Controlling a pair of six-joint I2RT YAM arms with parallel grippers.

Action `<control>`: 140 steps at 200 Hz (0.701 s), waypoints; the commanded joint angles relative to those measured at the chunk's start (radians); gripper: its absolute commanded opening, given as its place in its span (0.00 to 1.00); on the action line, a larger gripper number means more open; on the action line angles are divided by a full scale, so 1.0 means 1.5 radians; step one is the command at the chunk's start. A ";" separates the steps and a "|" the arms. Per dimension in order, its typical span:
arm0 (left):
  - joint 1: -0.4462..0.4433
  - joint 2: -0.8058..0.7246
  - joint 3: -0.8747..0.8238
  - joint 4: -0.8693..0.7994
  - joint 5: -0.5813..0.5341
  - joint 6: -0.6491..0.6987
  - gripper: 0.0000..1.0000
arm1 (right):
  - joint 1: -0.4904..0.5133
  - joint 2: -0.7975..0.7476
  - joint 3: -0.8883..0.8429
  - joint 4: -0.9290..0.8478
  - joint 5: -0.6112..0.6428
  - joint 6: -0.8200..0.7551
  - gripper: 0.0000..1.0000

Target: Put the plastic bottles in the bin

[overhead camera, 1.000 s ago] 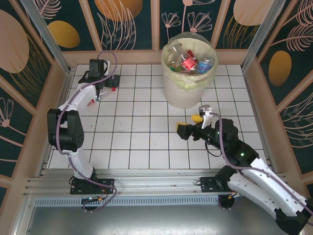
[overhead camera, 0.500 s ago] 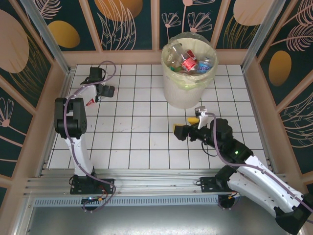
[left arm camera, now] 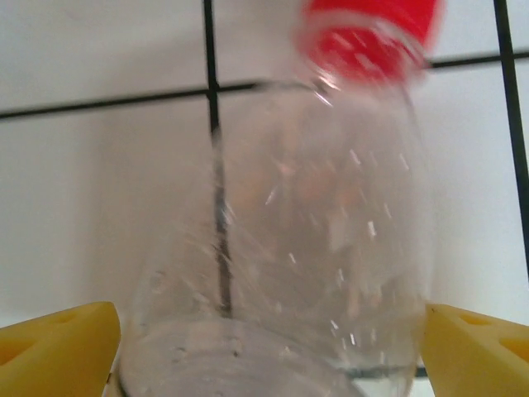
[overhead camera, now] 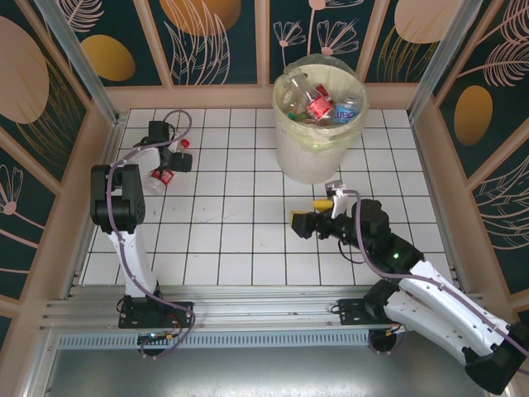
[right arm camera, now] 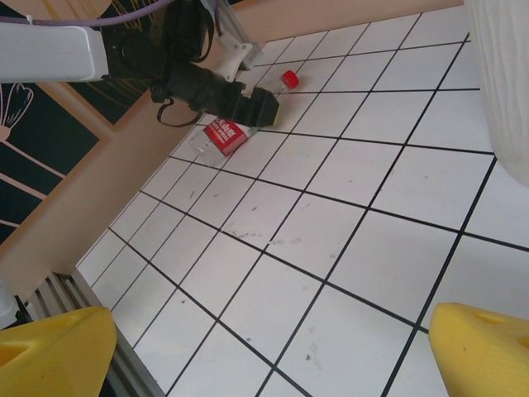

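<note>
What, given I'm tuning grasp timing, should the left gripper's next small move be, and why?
Probably close the left gripper on the clear bottle before any lift. In the wrist view its yellow fingers flank the bottle's body on both sides, the red cap pointing away, and the bottle lies on the tiles, well left of the bin.

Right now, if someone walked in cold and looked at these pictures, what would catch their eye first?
The big white bin at the back of the tiled table, piled with plastic bottles, draws the eye first. Next is one clear, red-capped bottle lying at the far left, with the left gripper straddling it. The right gripper hangs open and empty in front of the bin.
</note>
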 commanded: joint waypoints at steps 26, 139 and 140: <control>-0.001 -0.058 -0.039 -0.065 0.036 -0.068 0.90 | 0.005 -0.029 -0.033 0.047 -0.008 0.015 0.98; -0.084 -0.154 -0.110 -0.062 0.018 -0.179 0.50 | 0.004 -0.026 -0.044 0.042 0.033 0.031 0.97; -0.085 -0.157 -0.111 -0.061 0.022 -0.180 0.50 | 0.004 -0.026 -0.044 0.043 0.036 0.033 0.97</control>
